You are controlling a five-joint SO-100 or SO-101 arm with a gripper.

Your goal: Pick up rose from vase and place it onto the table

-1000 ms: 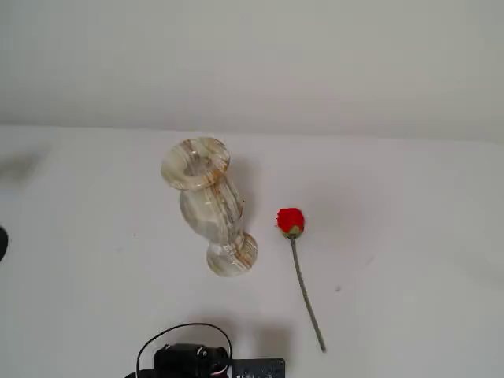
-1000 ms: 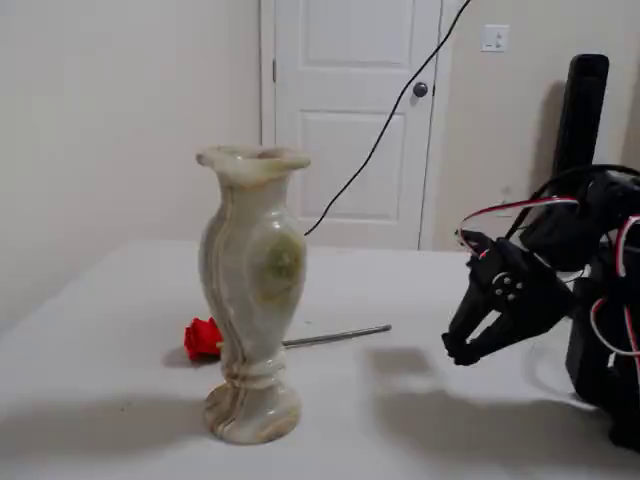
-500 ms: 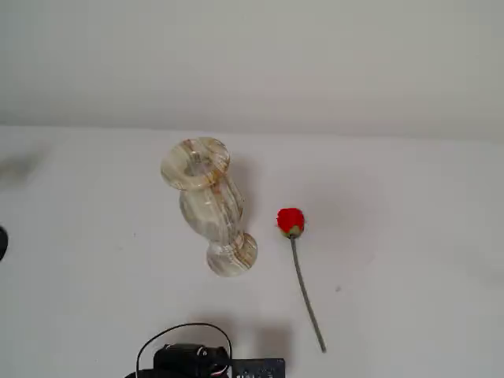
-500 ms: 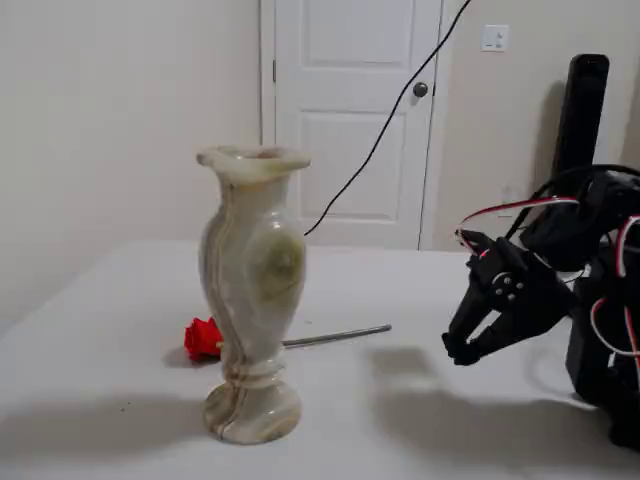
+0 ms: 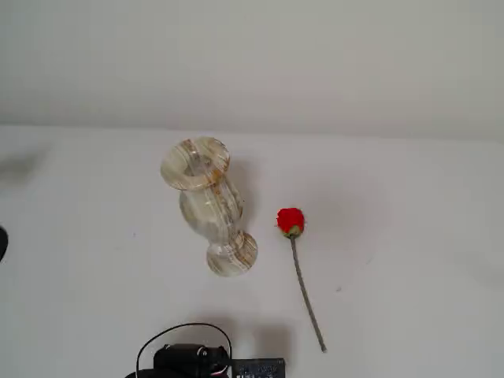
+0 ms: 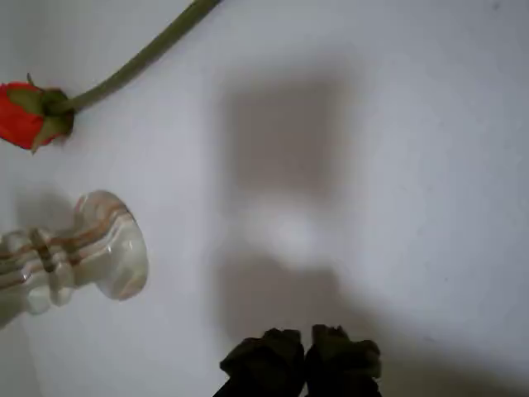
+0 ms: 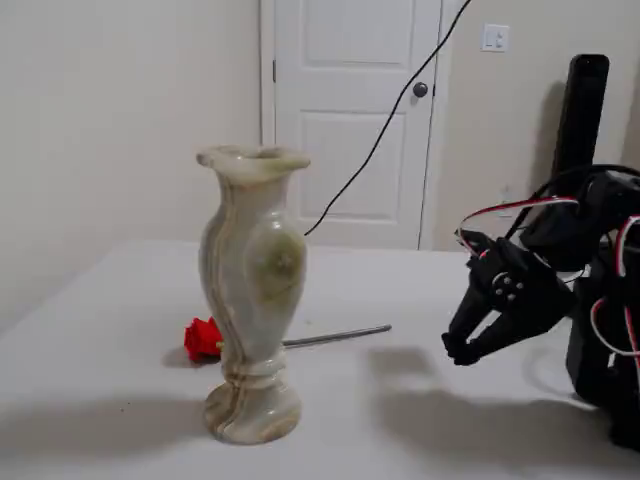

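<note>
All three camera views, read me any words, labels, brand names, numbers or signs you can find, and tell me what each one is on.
None: no view shows readable text.
The beige-and-cream banded stone vase carries only marble banding.
The red rosebud on its thin stem and the plain white table are unmarked.
The black gripper shows no label.
The dark device at the bottom edge of a fixed view is too blurred to read.

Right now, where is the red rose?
The rose lies flat on the white table, just right of the upright stone vase in a fixed view, its stem running toward the camera.
</note>
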